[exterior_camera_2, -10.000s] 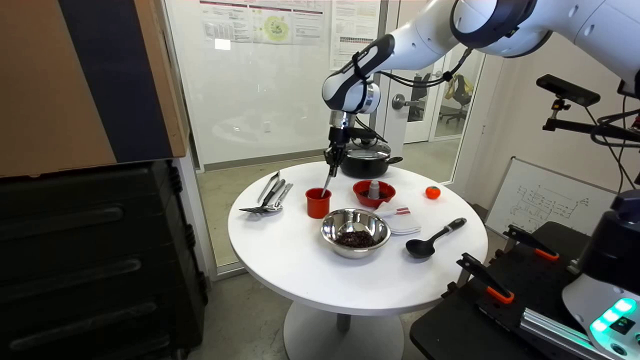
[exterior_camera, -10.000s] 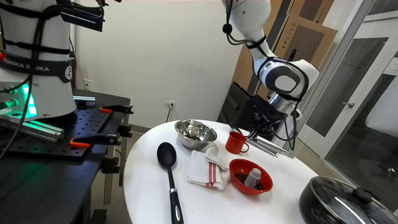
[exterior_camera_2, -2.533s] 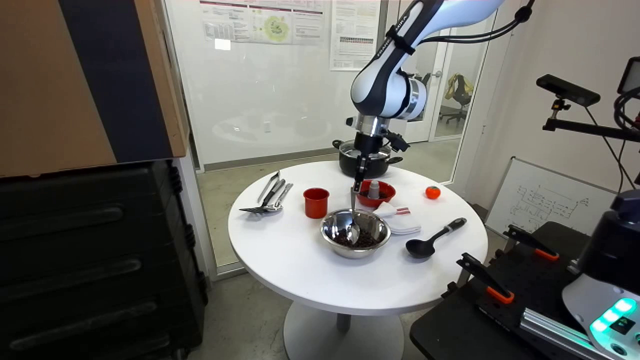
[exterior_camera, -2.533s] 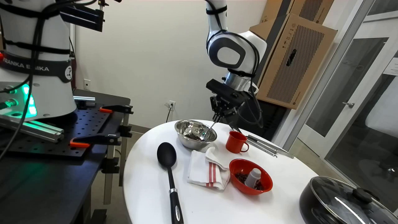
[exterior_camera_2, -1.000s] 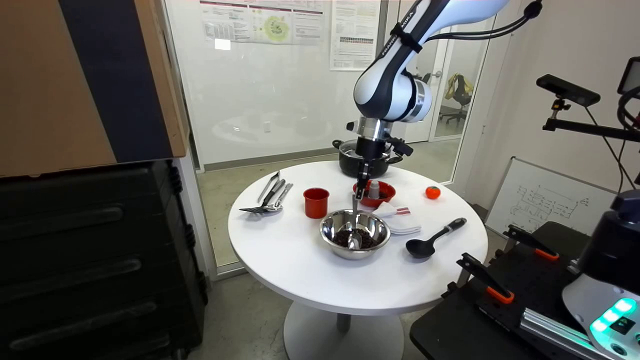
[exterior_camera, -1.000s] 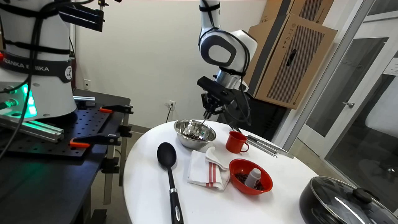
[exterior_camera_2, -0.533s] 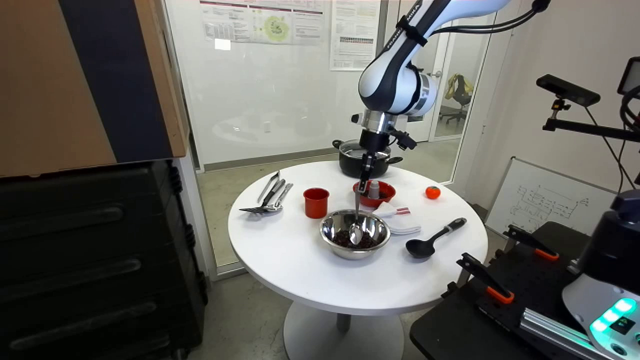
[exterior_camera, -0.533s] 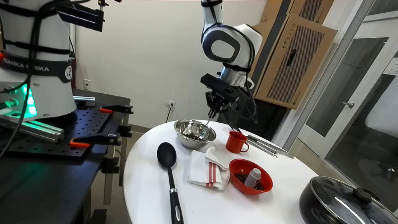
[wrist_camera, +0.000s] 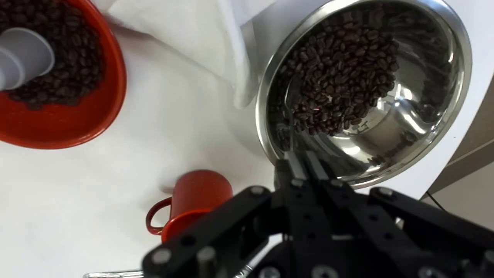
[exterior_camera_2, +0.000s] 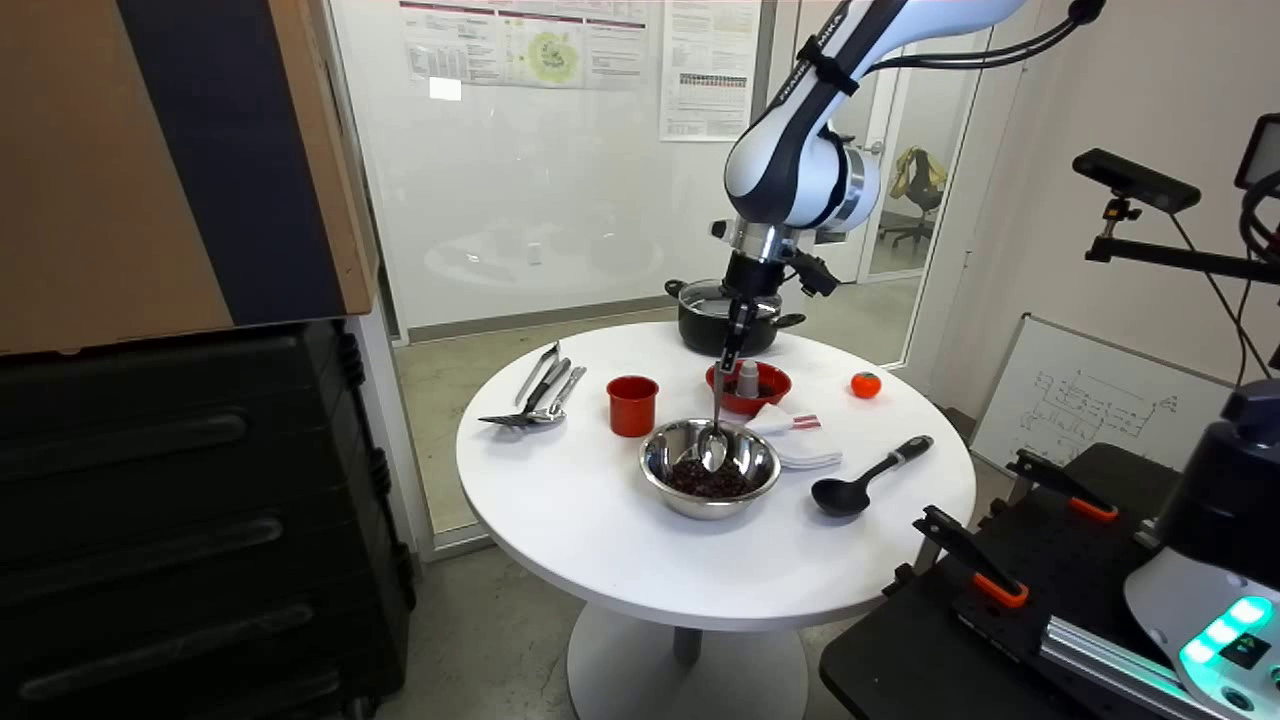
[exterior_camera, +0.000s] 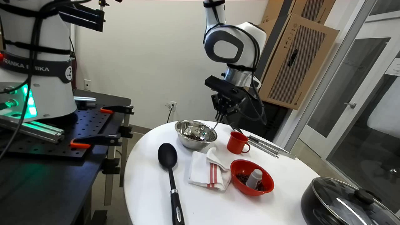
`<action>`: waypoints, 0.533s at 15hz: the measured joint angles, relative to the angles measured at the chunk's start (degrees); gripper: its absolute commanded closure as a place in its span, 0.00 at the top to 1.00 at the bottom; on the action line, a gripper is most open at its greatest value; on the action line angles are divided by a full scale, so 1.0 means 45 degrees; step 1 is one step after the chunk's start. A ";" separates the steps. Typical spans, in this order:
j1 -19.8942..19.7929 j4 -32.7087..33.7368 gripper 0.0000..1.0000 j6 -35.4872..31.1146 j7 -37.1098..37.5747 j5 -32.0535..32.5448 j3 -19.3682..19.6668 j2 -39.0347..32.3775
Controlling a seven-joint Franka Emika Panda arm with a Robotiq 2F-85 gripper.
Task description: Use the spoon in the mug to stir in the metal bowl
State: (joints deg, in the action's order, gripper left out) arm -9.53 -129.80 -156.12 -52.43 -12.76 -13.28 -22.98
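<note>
In an exterior view I'm finding bare, passable tabletop (exterior_camera_2: 590,540) in front of the metal bowl (exterior_camera_2: 692,507); the red mug (exterior_camera_2: 632,408) is standing behind its left, while the folded towel (exterior_camera_2: 805,450) and black spoon (exterior_camera_2: 845,495) are blocking its right.

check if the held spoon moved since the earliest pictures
Yes: against the unmoved table in an exterior view, the held spoon has gone from the red mug into the metal bowl, rightward in frame.

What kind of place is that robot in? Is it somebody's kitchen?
Probably a robot lab or office rather than a kitchen. The robot's base stands on a black bench with clamps, there's a whiteboard with writing, and posters hang in the background.
</note>
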 measured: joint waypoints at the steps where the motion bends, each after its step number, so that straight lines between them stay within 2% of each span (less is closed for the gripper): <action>1: 0.0026 0.0003 0.01 -0.0215 0.0063 0.0010 0.0039 -0.0026; 8: 0.0407 0.0023 0.01 -0.0954 0.0572 0.0102 -0.0014 -0.0334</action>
State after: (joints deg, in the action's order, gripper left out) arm -7.69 -129.70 -160.41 -49.85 -12.30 -13.34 -24.48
